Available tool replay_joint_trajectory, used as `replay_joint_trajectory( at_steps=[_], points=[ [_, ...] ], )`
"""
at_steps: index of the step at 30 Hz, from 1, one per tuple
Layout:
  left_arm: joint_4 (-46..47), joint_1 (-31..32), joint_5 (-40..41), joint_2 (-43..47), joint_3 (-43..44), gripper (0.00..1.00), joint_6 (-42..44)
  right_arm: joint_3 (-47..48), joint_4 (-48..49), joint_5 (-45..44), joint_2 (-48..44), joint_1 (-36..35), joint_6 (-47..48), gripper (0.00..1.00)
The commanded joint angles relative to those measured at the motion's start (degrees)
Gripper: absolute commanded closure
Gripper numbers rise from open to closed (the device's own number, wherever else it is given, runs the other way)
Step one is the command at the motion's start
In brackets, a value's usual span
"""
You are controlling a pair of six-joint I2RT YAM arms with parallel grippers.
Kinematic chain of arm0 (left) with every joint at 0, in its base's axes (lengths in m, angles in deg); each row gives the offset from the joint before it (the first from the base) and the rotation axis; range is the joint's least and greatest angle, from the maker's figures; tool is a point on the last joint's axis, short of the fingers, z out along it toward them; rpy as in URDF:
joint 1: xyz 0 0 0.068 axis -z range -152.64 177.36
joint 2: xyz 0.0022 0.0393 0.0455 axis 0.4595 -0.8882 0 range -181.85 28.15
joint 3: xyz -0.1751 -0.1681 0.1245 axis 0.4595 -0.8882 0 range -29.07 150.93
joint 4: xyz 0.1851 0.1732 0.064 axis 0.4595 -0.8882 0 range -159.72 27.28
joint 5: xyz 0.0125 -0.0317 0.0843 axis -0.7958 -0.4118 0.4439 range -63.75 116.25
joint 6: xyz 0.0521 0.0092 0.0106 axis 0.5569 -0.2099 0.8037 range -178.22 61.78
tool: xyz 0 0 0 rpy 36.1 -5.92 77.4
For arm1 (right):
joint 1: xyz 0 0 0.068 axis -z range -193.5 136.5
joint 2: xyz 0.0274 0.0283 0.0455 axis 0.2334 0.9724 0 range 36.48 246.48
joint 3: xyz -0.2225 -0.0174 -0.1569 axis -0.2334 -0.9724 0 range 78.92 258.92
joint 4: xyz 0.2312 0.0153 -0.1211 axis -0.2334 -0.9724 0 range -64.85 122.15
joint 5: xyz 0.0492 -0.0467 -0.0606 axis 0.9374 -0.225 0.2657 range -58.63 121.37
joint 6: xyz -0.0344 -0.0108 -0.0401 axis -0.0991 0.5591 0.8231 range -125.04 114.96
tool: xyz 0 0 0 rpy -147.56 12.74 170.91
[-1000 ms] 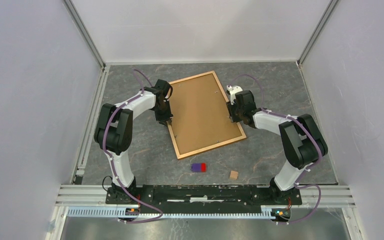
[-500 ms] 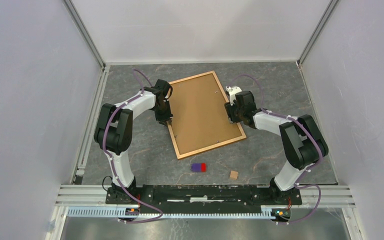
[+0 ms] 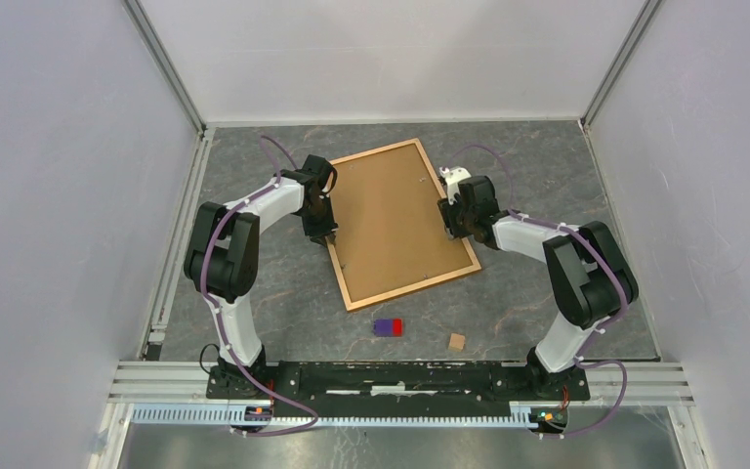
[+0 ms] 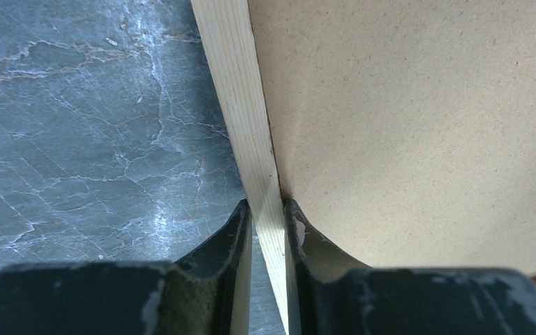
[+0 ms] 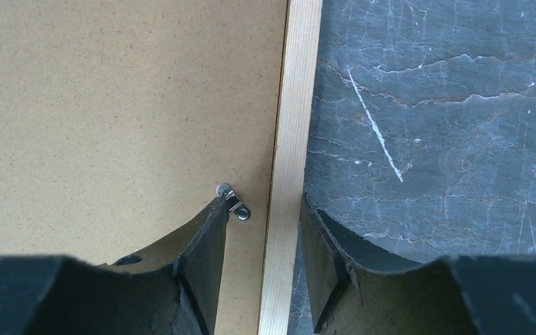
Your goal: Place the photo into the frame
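Frame [image 3: 415,286] laid board side up on the table [image 3: 283,283] — a gripper at each long side.
Top view: the frame is set askew between the two arms, its brown board [image 3: 395,220] turned upward. Left wrist: the left rail is pinched by the left gripper [image 4: 266,209] — both fingers are pressed to the wood. Right wrist: the right rail is straddled by the right gripper [image 5: 262,202], fingers parted, one beside a metal clip [image 5: 234,202].

We see frame [image 3: 415,286] on desk [image 3: 293,283], backing board [image 3: 400,220] in it. Left gripper [image 3: 324,235] astride its left rail, right gripper [image 3: 451,231] astride right rail. Small block [image 3: 457,340] before frame.
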Motion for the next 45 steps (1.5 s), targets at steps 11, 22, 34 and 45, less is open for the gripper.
replay_joint_trajectory(
  at_steps=[11,22,34,45],
  points=[
    [0.71,0.09,-2.85,0.94,2.54,0.98,3.16,3.11,-3.76,-6.85,2.77,-0.57,-6.9,0.75],
    [0.74,-0.03,-3.21,1.21,2.48,0.98,2.89,7.61,-14.1,-10.25,3.85,-4.3,-13.72,0.65],
    [1.04,0.02,-4.13,1.9,3.18,0.98,2.2,5.67,-13.62,-14.29,0.18,-5.98,-12.26,0.86],
    [1.22,-0.05,-2.47,2.66,3.2,0.98,2.92,29.53,-15.85,-11.89,13.07,-5.42,-5.64,0.33]
  ],
)
